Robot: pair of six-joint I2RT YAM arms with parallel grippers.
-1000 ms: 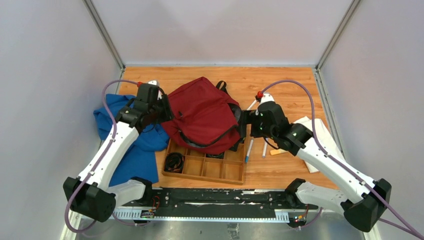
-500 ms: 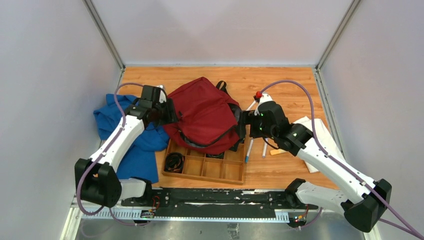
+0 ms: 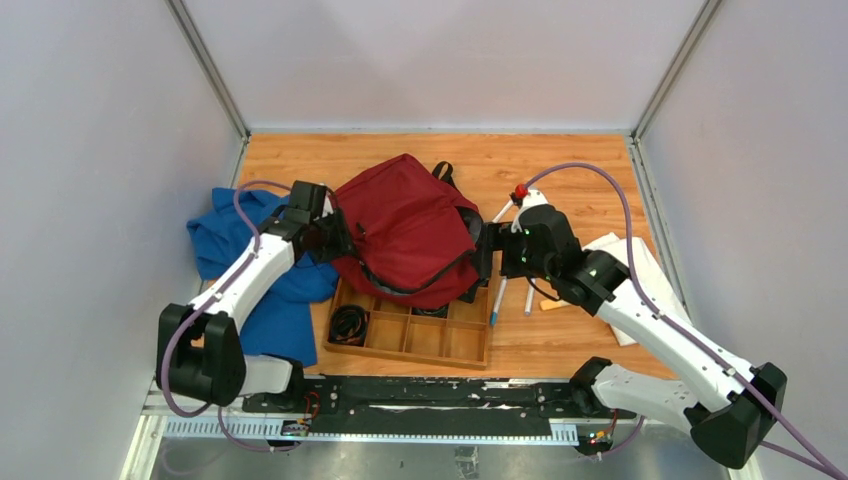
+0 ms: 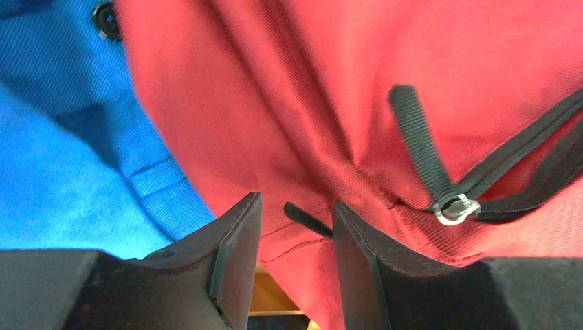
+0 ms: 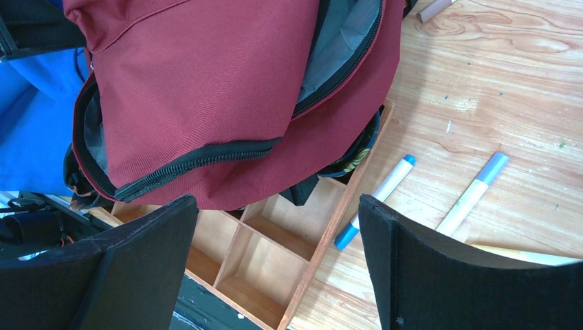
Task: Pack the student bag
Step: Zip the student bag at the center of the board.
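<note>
Left claw [image 4: 295,204]: fingers half-parted, unclenched, thin black pull tab [image 4: 307,219] in gap, at left side of dark red soft fabric backpack [image 3: 405,225]. Right claw [image 5: 276,206]: spread wide, released, empty, at backpack's right edge. Backpack lies on orange wooden surface [image 3: 560,160], near edge overlapping compartmented wooden tray [image 3: 405,357]; blue cloth garment [image 3: 270,310] touching at left.

Top cam high, looks down, wide; both wrist cams v. close; all share bag [image 3: 405,225].

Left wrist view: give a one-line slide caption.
Left gripper straddles a black tab on the student bag, blue garment alongside.
</note>
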